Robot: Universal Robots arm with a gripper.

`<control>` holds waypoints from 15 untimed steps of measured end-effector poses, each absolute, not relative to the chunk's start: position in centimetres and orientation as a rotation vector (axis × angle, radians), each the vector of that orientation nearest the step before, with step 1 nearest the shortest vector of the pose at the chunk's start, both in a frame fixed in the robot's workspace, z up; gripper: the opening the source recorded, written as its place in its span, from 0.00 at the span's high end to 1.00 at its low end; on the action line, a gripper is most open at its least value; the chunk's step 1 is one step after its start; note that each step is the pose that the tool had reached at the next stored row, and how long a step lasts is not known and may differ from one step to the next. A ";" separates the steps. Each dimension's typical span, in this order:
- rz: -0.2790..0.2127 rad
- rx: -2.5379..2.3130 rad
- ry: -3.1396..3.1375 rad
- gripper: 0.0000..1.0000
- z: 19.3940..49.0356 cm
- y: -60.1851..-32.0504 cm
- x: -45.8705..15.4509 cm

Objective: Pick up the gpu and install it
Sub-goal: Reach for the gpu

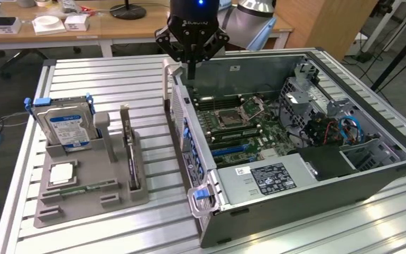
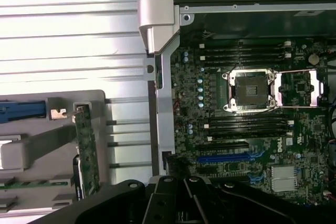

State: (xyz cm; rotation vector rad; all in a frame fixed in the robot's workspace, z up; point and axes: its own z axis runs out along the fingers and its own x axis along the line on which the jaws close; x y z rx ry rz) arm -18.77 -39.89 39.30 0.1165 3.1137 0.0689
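The gpu [image 1: 129,153] stands on its edge in a slot of the grey holder [image 1: 83,196] on the table, at the exterior view's left of the open computer case [image 1: 372,174]. In the wrist view the gpu [image 2: 86,150] shows as a thin green board with a silver bracket at one end. My gripper [image 1: 188,75] hangs above the case's back corner, well away from the gpu, shut with nothing in it. The wrist view has my gripper [image 2: 187,182] over the motherboard [image 2: 252,129], near its blue slot [image 2: 231,157].
A silver hard drive with a blue label [image 1: 65,127] stands upright in the same holder, and a memory stick [image 1: 90,186] stands on its long edge in it. The case's side wall [image 1: 182,132] rises between holder and motherboard. Desks stand behind the slatted table [image 1: 104,74].
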 end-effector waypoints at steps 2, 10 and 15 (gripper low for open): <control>0.069 0.117 3.114 0.89 39.3 -39.9 -18.9; 0.069 0.117 3.114 0.89 39.3 -39.9 -19.6; 0.069 0.117 3.114 0.89 39.3 -39.9 -20.1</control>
